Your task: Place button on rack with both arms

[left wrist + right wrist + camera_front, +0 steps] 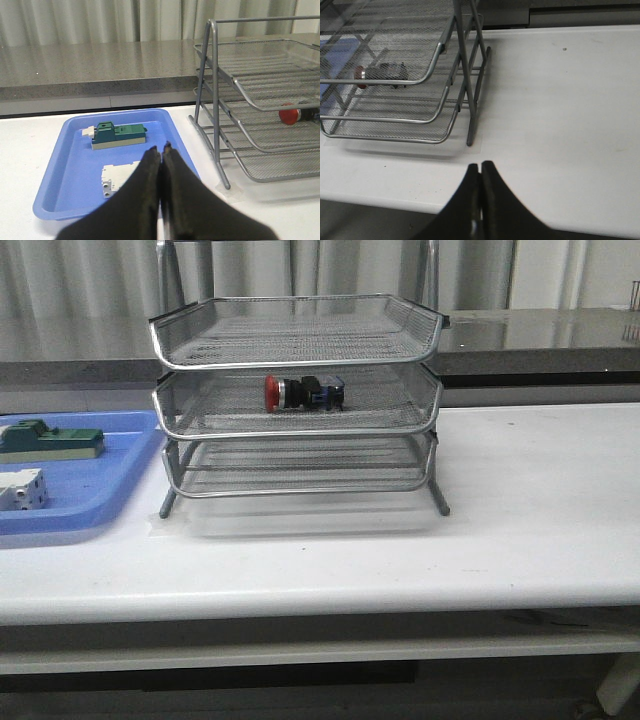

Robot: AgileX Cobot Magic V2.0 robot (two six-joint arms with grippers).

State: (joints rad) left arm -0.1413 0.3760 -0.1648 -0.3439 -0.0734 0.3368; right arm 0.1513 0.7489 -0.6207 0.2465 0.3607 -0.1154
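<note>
Button (304,393) lies on its side in the middle tier of the rack (297,395), red cap to the left, black-and-blue body to the right, roughly centred on the mesh. Top tier holds nothing visible; the bottom tier also looks bare, though the mesh is hard to read.

Left gripper (161,151): fingers pressed together, nothing between them, hanging over the near edge of the blue tray (65,165), left of the rack. Right gripper (481,169): fingers likewise pressed together and holding nothing, over bare white table (540,500) to the near right of the rack's leg. Neither gripper touches the rack or the button.

Judgement: placement looks complete; the step in hand appears to be retreat or rest. Next move likely calls for nothing more than keeping both arms clear of the rack's legs so it is not nudged.

Tray holds a green block (119,136) on the far side and a white block (117,178) nearer; the left fingers cover part of the white one.

Hard to see: neither arm appears in the front view. The button is seen only through mesh in the right wrist view, and cut off at the frame edge in the left wrist view. Whether it sits stable or could roll, cannot tell.
</note>
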